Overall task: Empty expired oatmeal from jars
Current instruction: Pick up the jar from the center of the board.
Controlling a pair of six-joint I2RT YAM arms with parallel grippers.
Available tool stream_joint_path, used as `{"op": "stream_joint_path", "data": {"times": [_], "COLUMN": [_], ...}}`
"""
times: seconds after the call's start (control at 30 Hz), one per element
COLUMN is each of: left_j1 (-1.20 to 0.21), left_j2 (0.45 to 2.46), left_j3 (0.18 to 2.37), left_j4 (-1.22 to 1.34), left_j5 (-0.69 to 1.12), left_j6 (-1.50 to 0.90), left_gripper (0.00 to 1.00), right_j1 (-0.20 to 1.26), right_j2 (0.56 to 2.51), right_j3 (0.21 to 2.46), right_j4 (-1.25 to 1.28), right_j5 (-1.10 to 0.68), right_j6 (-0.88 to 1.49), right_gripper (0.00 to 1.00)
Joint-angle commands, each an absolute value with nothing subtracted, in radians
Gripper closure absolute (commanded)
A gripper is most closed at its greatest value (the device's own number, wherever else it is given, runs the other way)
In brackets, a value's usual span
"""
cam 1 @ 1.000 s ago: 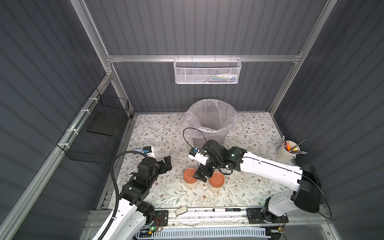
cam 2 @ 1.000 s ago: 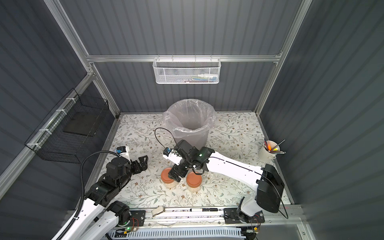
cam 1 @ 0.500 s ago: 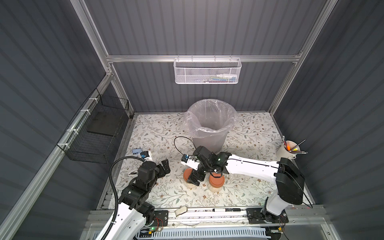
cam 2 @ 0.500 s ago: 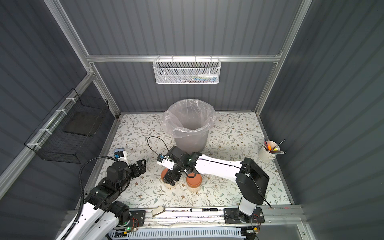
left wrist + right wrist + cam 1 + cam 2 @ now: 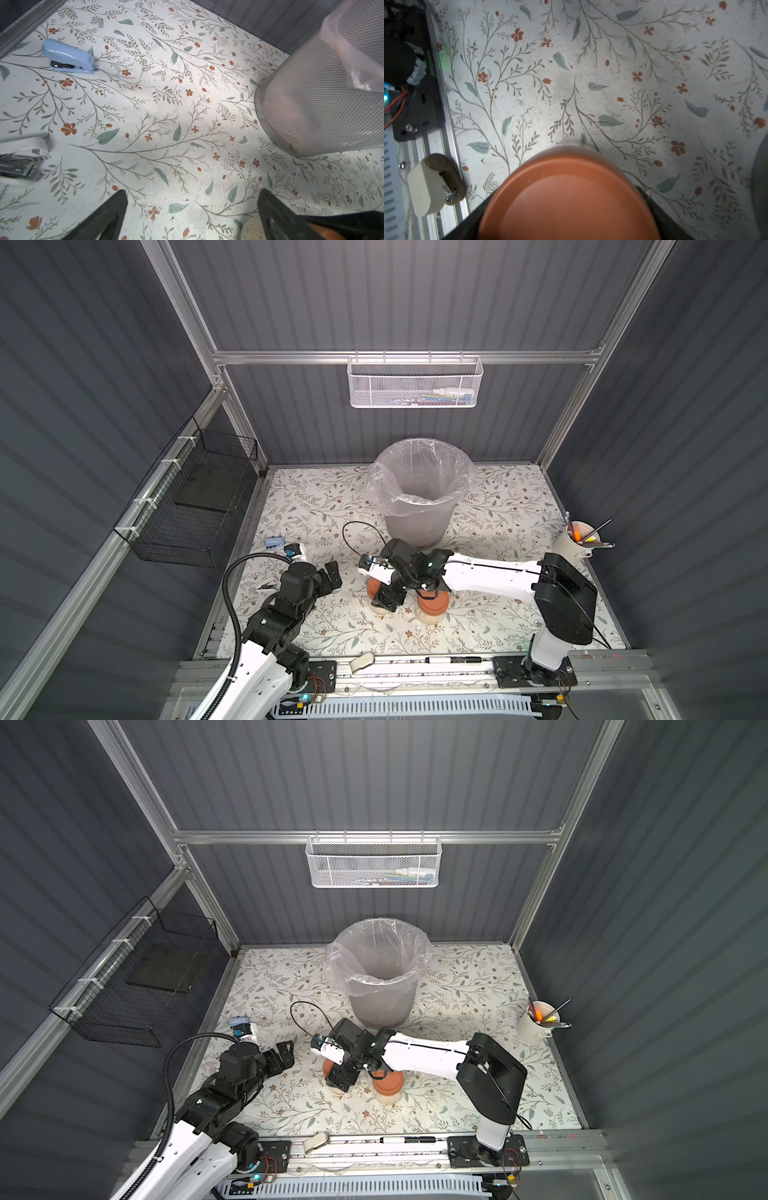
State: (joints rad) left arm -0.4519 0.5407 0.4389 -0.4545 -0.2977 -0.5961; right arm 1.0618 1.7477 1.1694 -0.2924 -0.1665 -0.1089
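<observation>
Two clear jars with terracotta-orange lids stand side by side on the floral mat, in both top views. The left jar (image 5: 372, 585) is mostly covered by my right gripper (image 5: 388, 597), whose jaws straddle it from above. Its lid (image 5: 569, 201) fills the space between the black fingers (image 5: 656, 209); contact is hidden. The right jar (image 5: 432, 602) stands free, with pale oatmeal (image 5: 430, 617) showing through its wall. My left gripper (image 5: 328, 578) hovers open and empty left of the jars; a patch of oatmeal (image 5: 252, 229) shows beside one finger.
A grey bin (image 5: 415, 522) with a clear liner stands just behind the jars. A blue stapler (image 5: 68, 57) and a white stapler (image 5: 22, 145) lie at the mat's left edge. A white cup with pens (image 5: 575, 541) sits far right. A marker (image 5: 451, 659) lies on the front rail.
My right gripper has shifted left and down from between the jars onto the left jar, and its jaws have narrowed a little. The left arm has drawn back slightly.
</observation>
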Motion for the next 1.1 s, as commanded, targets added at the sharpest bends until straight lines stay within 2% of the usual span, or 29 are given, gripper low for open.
{"op": "stream_joint_path", "data": {"times": [0.0,0.23,0.47,0.73,0.83,0.97,1.07], "left_j1": [-0.454,-0.454,-0.454,-0.469,-0.529,-0.701,-0.765], "left_j2": [0.548,0.525,0.486,0.672,0.781,0.939,1.037], "left_j3": [0.413,0.299,0.253,0.228,0.238,0.288,0.310], "left_j4": [-0.402,-0.244,-0.179,0.038,0.107,0.163,0.217], "left_j5": [-0.271,-0.097,0.054,0.235,0.218,0.066,0.019], "left_j6": [-0.573,-0.537,-0.498,-0.444,-0.407,-0.318,-0.264], "left_gripper": [0.01,0.04,0.00,0.02,0.02,0.01,0.00], "right_j1": [1.053,1.004,0.912,0.883,0.873,0.861,0.855], "right_j2": [1.761,1.783,1.763,1.744,1.739,1.729,1.719], "right_j3": [1.146,1.179,1.219,1.301,1.300,1.296,1.314], "right_j4": [-0.288,-0.281,-0.303,-0.383,-0.416,-0.425,-0.442], "right_j5": [-0.108,-0.021,-0.089,-0.111,-0.106,-0.088,-0.081], "right_j6": [-0.090,-0.031,0.021,0.006,0.013,0.032,0.043], "right_gripper": [0.28,0.40,0.43,0.43,0.44,0.44,0.44]}}
